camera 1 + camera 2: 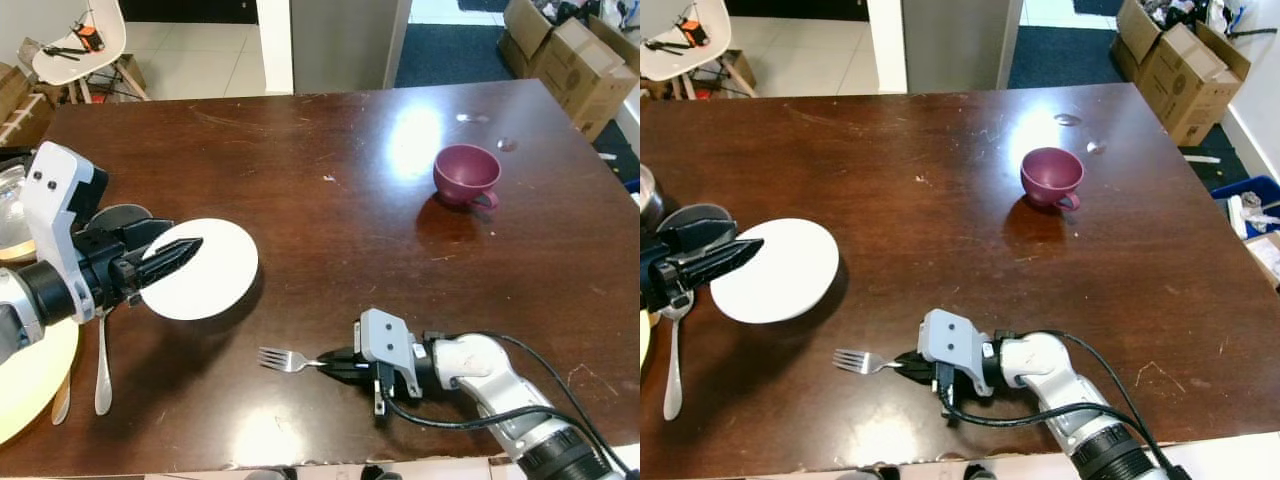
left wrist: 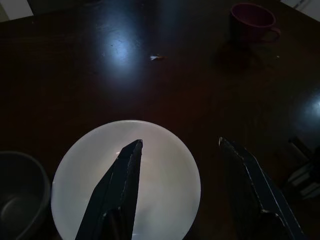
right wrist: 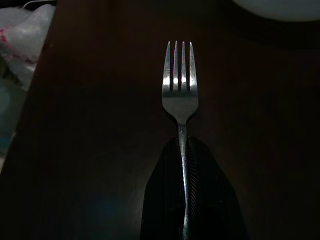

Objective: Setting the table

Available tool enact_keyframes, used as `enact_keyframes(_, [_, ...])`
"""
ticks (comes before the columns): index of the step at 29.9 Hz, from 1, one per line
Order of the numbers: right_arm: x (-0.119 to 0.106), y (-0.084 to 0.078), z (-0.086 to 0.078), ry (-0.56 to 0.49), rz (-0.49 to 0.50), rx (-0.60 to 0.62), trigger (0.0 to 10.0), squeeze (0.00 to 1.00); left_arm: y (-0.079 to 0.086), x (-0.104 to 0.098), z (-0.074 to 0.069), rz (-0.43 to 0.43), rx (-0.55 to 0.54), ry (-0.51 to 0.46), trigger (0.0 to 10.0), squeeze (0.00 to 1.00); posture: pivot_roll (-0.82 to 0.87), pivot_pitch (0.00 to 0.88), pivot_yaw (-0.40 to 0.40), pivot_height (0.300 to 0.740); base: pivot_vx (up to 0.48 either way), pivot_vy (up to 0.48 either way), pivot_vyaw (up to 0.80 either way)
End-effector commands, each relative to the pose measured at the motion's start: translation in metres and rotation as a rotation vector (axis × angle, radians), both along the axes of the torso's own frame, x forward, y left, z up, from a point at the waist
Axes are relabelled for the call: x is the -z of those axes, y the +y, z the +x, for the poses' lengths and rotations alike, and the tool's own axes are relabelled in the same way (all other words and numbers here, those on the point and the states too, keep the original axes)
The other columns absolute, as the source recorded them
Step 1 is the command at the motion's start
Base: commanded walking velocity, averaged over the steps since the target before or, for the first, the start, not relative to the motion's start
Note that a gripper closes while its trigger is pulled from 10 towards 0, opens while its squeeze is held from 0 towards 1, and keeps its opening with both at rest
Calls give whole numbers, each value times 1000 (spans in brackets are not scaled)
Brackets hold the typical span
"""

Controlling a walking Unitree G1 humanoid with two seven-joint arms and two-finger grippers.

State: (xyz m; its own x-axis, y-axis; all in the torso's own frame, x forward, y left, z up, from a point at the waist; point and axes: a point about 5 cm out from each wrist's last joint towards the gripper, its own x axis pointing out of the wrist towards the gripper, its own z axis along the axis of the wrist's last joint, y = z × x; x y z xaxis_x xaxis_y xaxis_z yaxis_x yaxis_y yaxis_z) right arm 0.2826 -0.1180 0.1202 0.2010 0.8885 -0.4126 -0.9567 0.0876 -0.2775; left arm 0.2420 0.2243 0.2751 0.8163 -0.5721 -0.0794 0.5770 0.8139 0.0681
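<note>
A small white plate (image 1: 205,268) lies on the dark wooden table (image 1: 330,160) at the left. My left gripper (image 1: 178,252) hovers over the plate's left part, open, with nothing between its fingers (image 2: 125,185). Near the front edge a silver fork (image 1: 287,360) points its tines left, level just above the table. My right gripper (image 1: 338,362) is shut on the fork's handle (image 3: 184,165). A maroon cup (image 1: 466,175) stands at the far right of the table.
A spoon (image 1: 102,360) and a yellow plate (image 1: 30,375) lie at the front left edge, with a grey bowl (image 2: 20,195) beside the white plate. Cardboard boxes (image 1: 570,55) and a white chair (image 1: 85,40) stand beyond the table.
</note>
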Motion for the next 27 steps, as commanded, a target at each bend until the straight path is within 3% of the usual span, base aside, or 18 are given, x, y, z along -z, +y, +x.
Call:
enact_keyframes(1, [47, -26, -18, 212, -165, 41, 0, 0, 1, 1, -2, -2, -5, 1, 10000, 0, 104, 194, 121, 740, 0, 0, 0])
enact_keyframes(9, [48, -37, -20, 243, -167, 49, 0, 0, -1, 3, 0, -17, -11, 0, 10000, 0, 90, 184, 117, 740, 0, 0, 0])
enact_keyframes(13, [30, -35, -10, 204, -41, 136, 0, 0, -5, 6, 3, -39, -16, -6, 10000, 0, 75, 172, 111, 740, 0, 0, 0])
enact_keyframes(16, [24, -34, -6, 187, -2, 162, 0, 0, -7, 7, 5, -47, -20, -8, 10000, 0, 70, 166, 109, 740, 0, 0, 0])
enact_keyframes(17, [2, -29, 5, 124, 145, 256, 0, 0, -11, 7, 12, -85, -53, -28, 10000, 0, 52, 148, 109, 740, 0, 0, 0])
enact_keyframes(18, [2, -29, 5, 124, 145, 256, 0, 0, -11, 7, 12, -85, -53, -28, 10000, 0, 52, 148, 109, 740, 0, 0, 0])
enact_keyframes(19, [-16, -25, 12, 66, 251, 329, 0, 0, -13, 6, 19, -120, -96, -52, 10000, 0, 47, 143, 108, 740, 0, 0, 0])
enact_keyframes(27, [-50, -19, 20, -56, 475, 524, 0, 0, -12, -3, 41, -251, -235, -104, 10000, 0, 11, 104, 101, 740, 0, 0, 0])
